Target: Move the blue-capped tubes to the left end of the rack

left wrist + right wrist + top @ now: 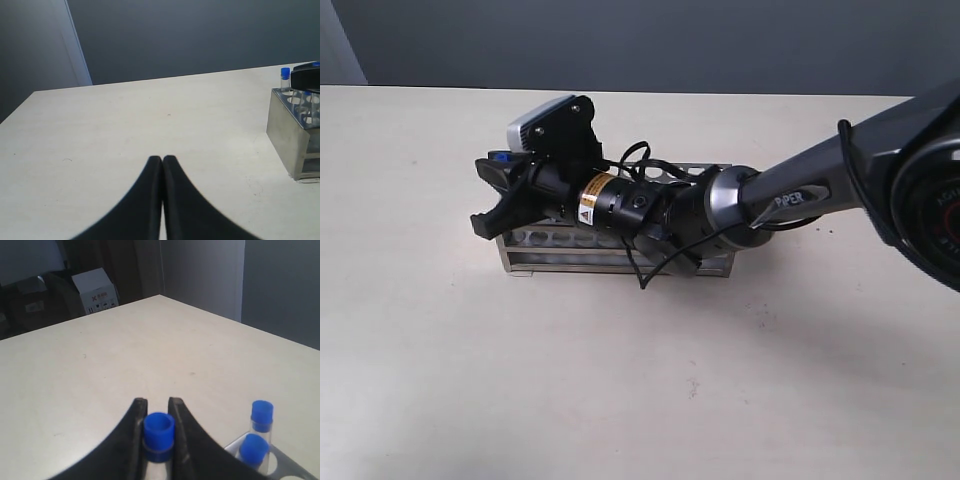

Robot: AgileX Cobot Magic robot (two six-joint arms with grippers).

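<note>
The steel rack [620,262] stands mid-table. My right gripper [485,195] reaches across it to its left end. In the right wrist view that gripper [156,401] is shut on a blue-capped tube [159,432], the cap filling the gap between the fingers. Two more blue-capped tubes [262,412] [254,447] stand in the rack's corner [287,467] beside it. One blue cap [500,156] shows by the gripper in the exterior view. My left gripper [163,159] is shut and empty over bare table, well away from the rack [285,135] and its corner tube [285,74].
The right arm [790,195] lies over most of the rack's top, hiding its holes. A white box [95,290] sits beyond the table's far edge. Pale tabletop surrounds the rack on all sides.
</note>
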